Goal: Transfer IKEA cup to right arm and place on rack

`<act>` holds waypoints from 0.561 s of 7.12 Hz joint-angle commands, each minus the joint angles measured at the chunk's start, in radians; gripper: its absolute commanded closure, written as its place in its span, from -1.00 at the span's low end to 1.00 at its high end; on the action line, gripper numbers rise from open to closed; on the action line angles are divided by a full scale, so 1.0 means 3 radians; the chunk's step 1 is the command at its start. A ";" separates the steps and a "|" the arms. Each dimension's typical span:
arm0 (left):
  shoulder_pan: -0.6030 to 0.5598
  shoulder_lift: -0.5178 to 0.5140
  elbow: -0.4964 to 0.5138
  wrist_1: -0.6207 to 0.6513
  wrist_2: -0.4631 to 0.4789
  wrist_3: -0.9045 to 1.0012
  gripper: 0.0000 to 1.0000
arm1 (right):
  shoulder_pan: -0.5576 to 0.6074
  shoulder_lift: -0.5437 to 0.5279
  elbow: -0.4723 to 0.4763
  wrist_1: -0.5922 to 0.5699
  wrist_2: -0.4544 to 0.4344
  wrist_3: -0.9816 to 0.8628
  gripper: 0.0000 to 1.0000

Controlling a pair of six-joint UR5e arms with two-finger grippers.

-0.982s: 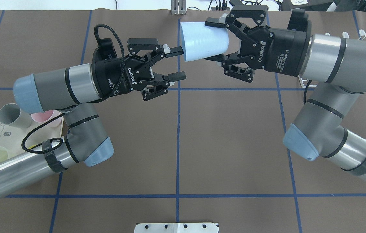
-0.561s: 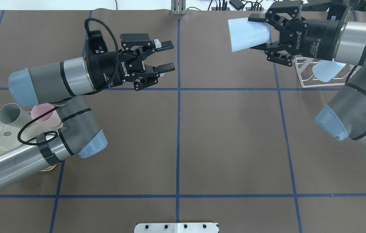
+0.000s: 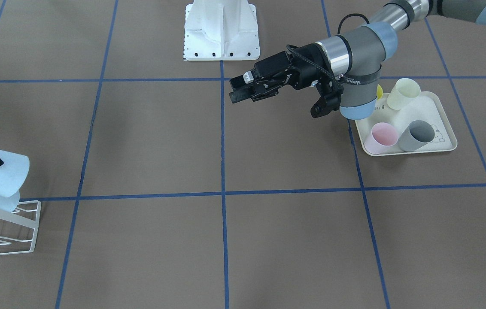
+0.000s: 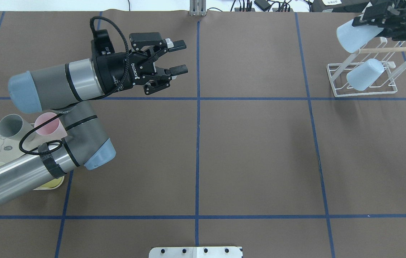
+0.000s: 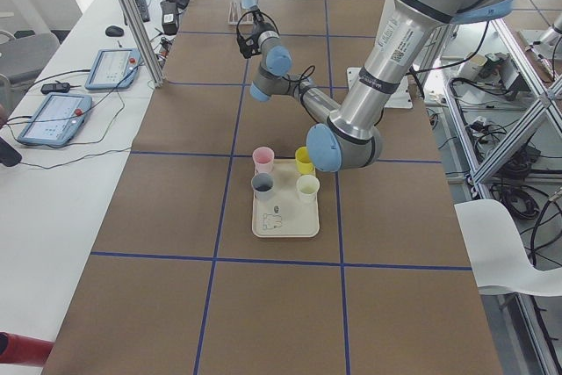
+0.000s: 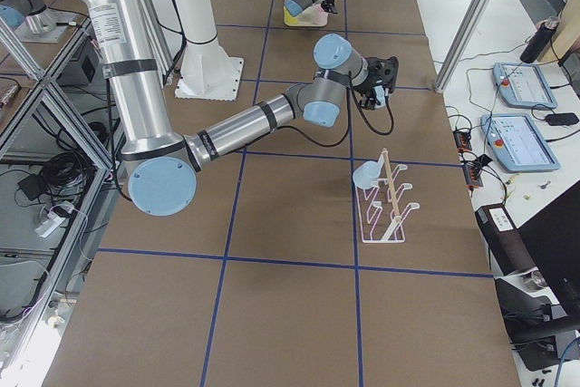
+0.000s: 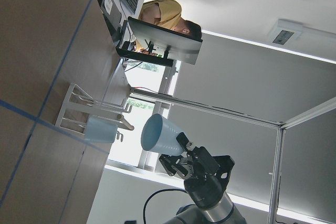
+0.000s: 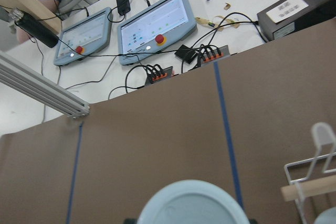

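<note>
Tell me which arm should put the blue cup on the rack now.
Right. The right gripper is shut on the blue cup, which hangs just above the rack, close to its wooden dowel. The left gripper is open, empty and far across the table.

Both my grippers matte black: left gripper [image 4: 180,56], white lettering on body; right gripper [image 4: 371,23]. My left arm [image 4: 52,84]: grey shells, silver tubes, light blue caps. In right gripper, pale blue plastic cup [image 4: 352,33]; second pale blue cup [image 4: 364,74] same shade. Under it, white wire-frame rack [image 4: 364,94], its wooden dowel [image 4: 393,49] light tan. Below all, brown paper table cover [image 4: 260,154], blue tape grid lines [image 4: 197,150]. At my left, cream rectangular tray [image 3: 423,107], thin dark animal line-drawing; grey cup [image 3: 417,135], pink cup [image 3: 381,137], pale yellow cup [image 3: 402,93] on it.
</note>
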 commanded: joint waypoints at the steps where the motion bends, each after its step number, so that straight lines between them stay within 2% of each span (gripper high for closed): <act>1: 0.0024 0.0000 0.0072 -0.0004 0.0019 -0.0001 -0.37 | 0.0236 -0.0311 -0.0013 -0.0297 -0.0038 -0.1176 1.00; 2: 0.0029 0.0000 0.0072 -0.0004 0.0020 -0.0001 -0.38 | 0.0258 -0.0500 -0.0023 -0.0299 -0.0059 -0.1606 1.00; 3: 0.0029 0.0005 0.0072 -0.0004 0.0020 -0.0001 -0.39 | 0.0253 -0.0532 -0.0104 -0.0319 -0.0175 -0.1868 1.00; 4: 0.0029 0.0010 0.0082 -0.0004 0.0020 -0.0001 -0.39 | 0.0253 -0.0532 -0.0176 -0.0319 -0.0171 -0.1871 1.00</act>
